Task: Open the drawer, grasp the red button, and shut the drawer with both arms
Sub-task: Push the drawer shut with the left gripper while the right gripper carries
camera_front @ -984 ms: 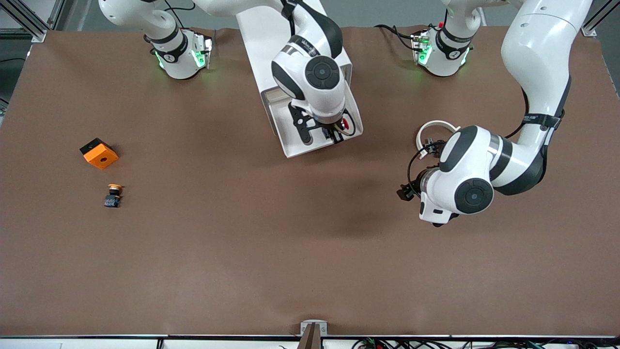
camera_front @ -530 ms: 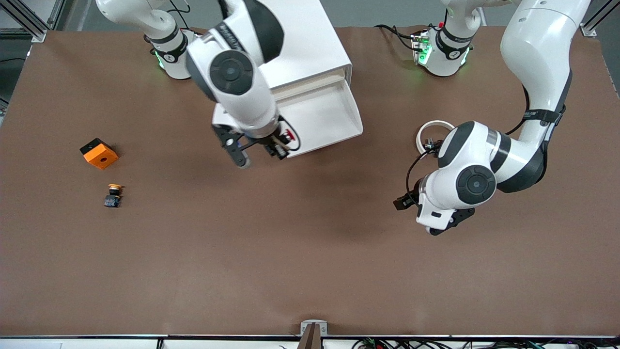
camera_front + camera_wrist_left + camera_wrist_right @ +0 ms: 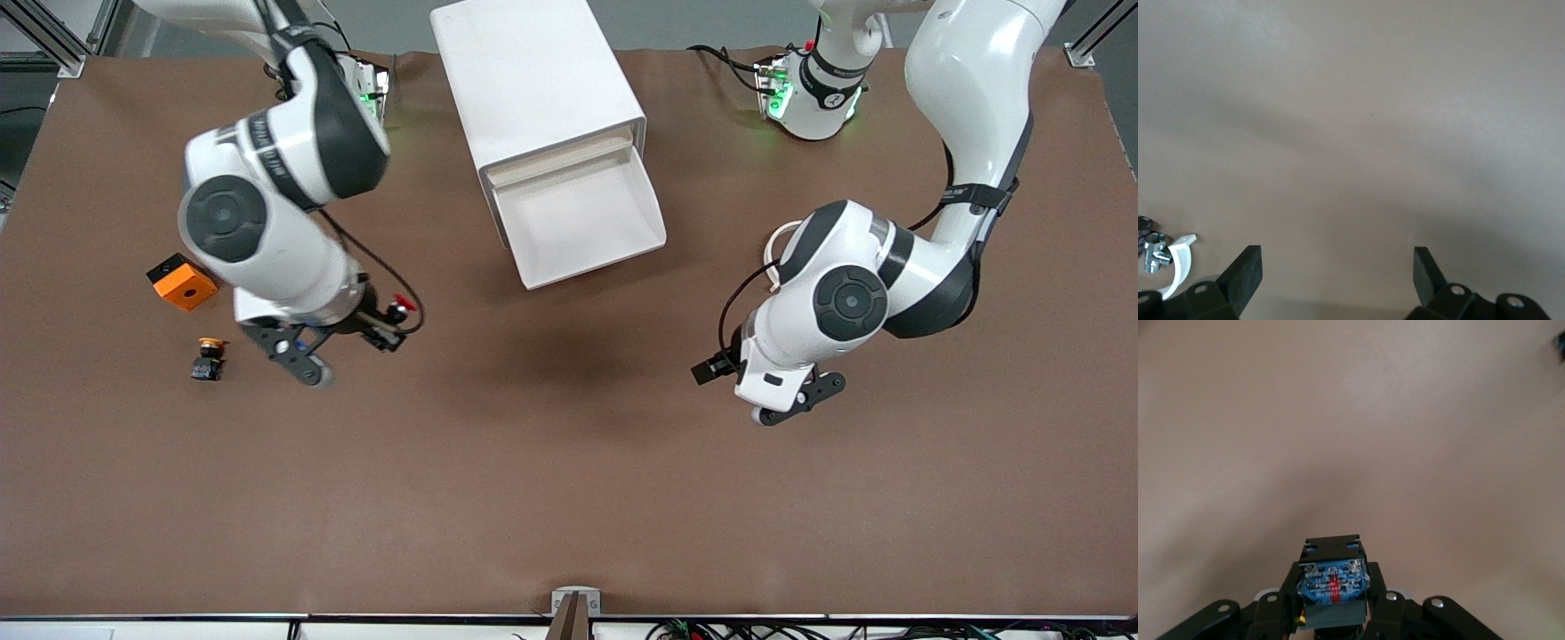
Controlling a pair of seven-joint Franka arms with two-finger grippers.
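Here the right gripper hangs over bare brown table toward the right arm's end, its fingers clamped on the button. From the front camera the button shows as a small red mushroom cap poking out past the black fingertips. In the right wrist view it shows its other end: a dark body with a blue face carrying small metal contacts and a red mark in the middle, pinched between the two black fingers. The drawer stands pulled out of the white cabinet, a shallow white tray with a pale beige strip where it meets the cabinet; nothing lies in it. On the table near the right gripper lie an orange-and-black cube with a hole in its top and, nearer the front camera than the cube, a second small button with a yellow-orange cap. The left gripper hangs over bare table toward the left arm's end, well apart from the drawer, with its fingers spread wide and nothing between them. A white ring, partly hidden by the left arm, lies on the table beside it.
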